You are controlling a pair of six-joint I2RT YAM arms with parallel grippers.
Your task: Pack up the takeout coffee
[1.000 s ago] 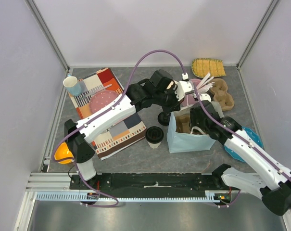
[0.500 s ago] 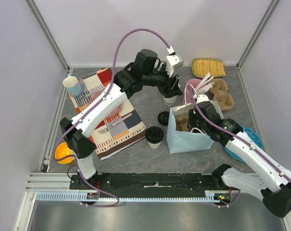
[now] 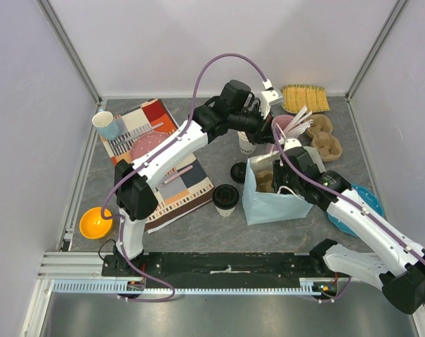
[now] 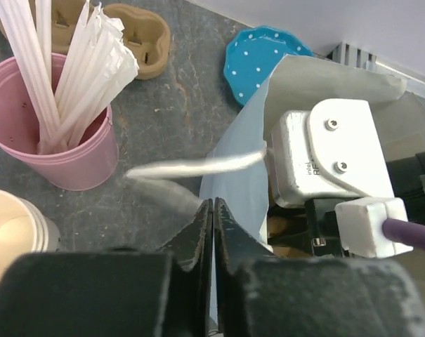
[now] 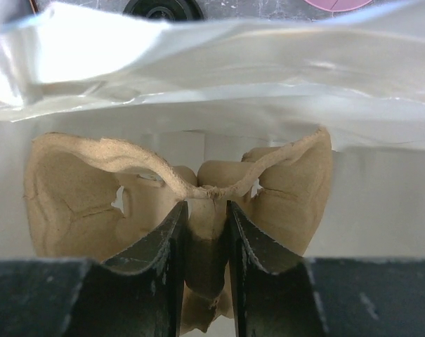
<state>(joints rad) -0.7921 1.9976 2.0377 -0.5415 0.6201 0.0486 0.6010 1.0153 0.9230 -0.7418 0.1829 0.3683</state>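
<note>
The takeout coffee (image 3: 226, 199), a small white cup with a black lid, stands on the table just left of the light-blue paper bag (image 3: 272, 203). My left gripper (image 3: 267, 140) (image 4: 213, 202) sits at the bag's back rim. Its jaws are pressed together on the bag's white handle. The rest of the handle (image 4: 191, 167) is blurred beside it. My right gripper (image 5: 205, 205) is down inside the bag, shut on the middle ridge of a brown cardboard cup carrier (image 5: 72, 189).
A pink cup of straws (image 3: 288, 126) (image 4: 57, 144), a stack of lidless cups (image 3: 246, 144), a loose black lid (image 3: 239, 172) and a second carrier (image 3: 326, 137) crowd behind the bag. A blue plate (image 3: 363, 203), a placemat (image 3: 156, 165) and an orange bowl (image 3: 94, 222) lie around.
The left arm swung up and away from the bag with its jaws open, then came back to the bag's rim and closed. The right gripper stayed in the bag.
</note>
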